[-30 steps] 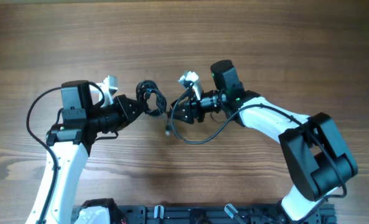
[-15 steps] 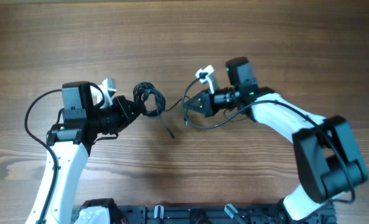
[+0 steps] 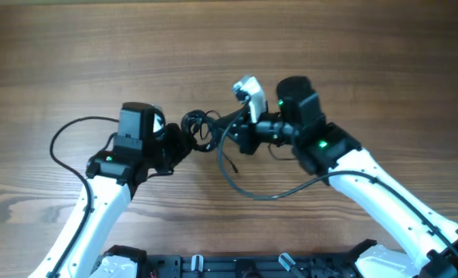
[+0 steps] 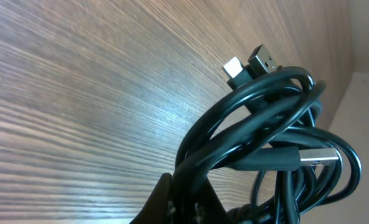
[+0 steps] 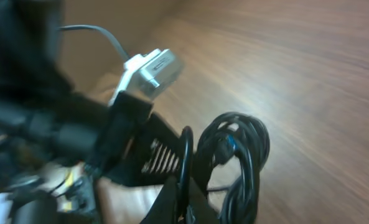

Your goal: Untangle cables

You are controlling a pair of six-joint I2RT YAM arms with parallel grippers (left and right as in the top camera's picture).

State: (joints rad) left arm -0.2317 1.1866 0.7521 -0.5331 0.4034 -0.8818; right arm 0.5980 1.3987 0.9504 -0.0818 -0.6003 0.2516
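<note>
Far left, overhead: left arm cut off by the bottom edge, base out of frame. Left gripper (image 3: pixel 184 144) mostly buried under its own wrist housing, tips hard to separate from the dark tangle ahead. In the left wrist view only a black wedge of fingers (image 4: pixel 179 198) at the bottom edge, pressed together and pinching the lower coils. Exact contact point cut off below the frame.

Centre: cables (image 3: pixel 200 127) bunched between the two grippers, at the left gripper's tip, over the table (image 3: pixel 66 46). Lifted off the wood. Smooth glossy black sheathing, round in section, wound in several overlapping loops. Flat rectangular USB plug (image 4: pixel 266 60) poking out on top, small white connector tip (image 4: pixel 233 66) just beside it. Silver-ended plug (image 4: pixel 320 157) lying across the coils at right. Table matte, wood-grain, finely streaked.

Right: right gripper (image 3: pixel 236 137) up against the bundle's right side. Right wrist view badly blurred. Dark wedge at its bottom edge, seemingly closed on one upright strand. Thin black lead (image 3: pixel 248 193) sagging below, ends lost under the arm. Right arm cut off at the lower right corner.
</note>
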